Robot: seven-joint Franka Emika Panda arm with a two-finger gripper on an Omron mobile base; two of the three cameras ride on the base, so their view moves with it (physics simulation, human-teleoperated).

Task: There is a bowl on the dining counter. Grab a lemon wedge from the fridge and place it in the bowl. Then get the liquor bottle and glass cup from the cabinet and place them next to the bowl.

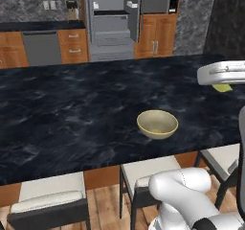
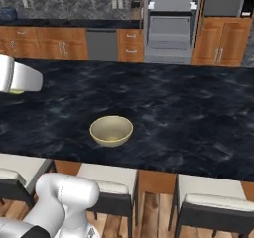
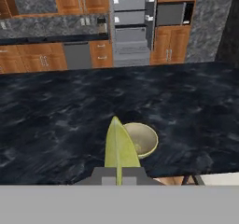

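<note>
I counted one bowl [image 3: 141,138] on the counter [image 3: 56,120], my gripper [image 3: 119,175] pinched one lemon wedge [image 3: 119,148] near it, no readable writing.

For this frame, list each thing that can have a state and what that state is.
lemon wedge: held in the shut pincer, above the dining counter, not yet in the bowl.
bowl: upright on the counter, empty.
fridge: door open, shelves and door bins showing.
stools: tucked against the counter's near side.
</note>
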